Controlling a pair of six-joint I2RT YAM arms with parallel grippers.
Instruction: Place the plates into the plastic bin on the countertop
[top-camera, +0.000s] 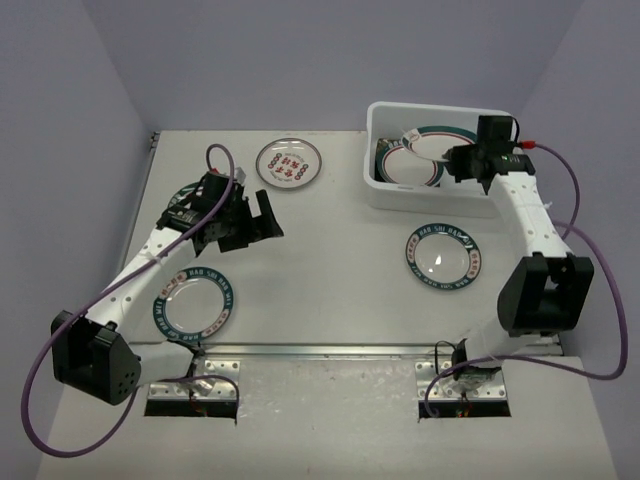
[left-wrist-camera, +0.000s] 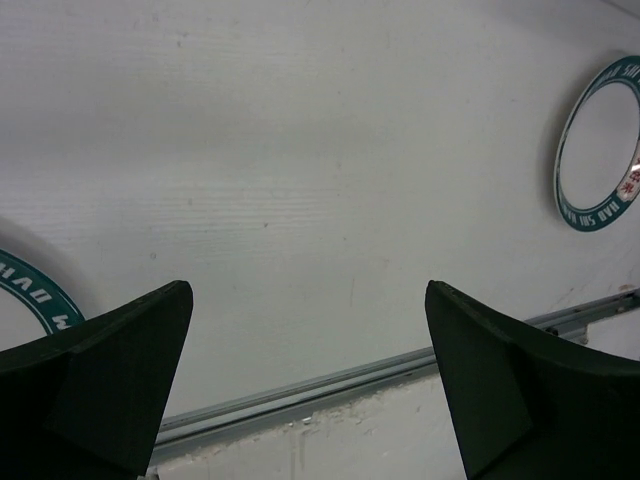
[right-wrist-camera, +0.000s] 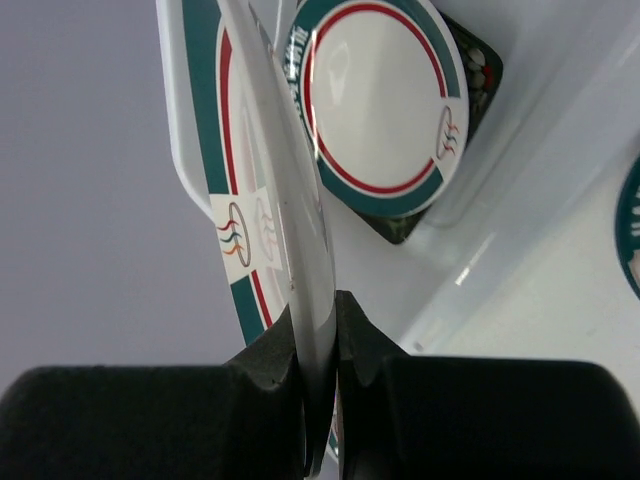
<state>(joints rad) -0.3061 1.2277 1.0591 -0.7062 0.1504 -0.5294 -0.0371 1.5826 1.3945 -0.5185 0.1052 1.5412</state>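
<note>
My right gripper (top-camera: 462, 160) is shut on the rim of a white plate with a teal and red rim (top-camera: 436, 143), held over the white plastic bin (top-camera: 430, 198). In the right wrist view the gripper (right-wrist-camera: 325, 300) pinches that plate (right-wrist-camera: 262, 150) edge-on. Below it, another teal-rimmed plate (right-wrist-camera: 380, 100) lies in the bin on a black floral square plate (right-wrist-camera: 482, 66). On the countertop (top-camera: 340, 260) lie a red-patterned plate (top-camera: 289, 163) and three teal lettered plates, one on the right (top-camera: 444, 255), one at the front left (top-camera: 195, 303) and one partly hidden behind my left gripper. My left gripper (top-camera: 262, 222) is open and empty above the table.
The left wrist view shows its open gripper (left-wrist-camera: 308, 290) over bare countertop, with a teal lettered plate at the right (left-wrist-camera: 600, 145), another at the left edge (left-wrist-camera: 30, 290), and the metal rail (left-wrist-camera: 350, 385) along the near edge. Purple cables loop beside both arms.
</note>
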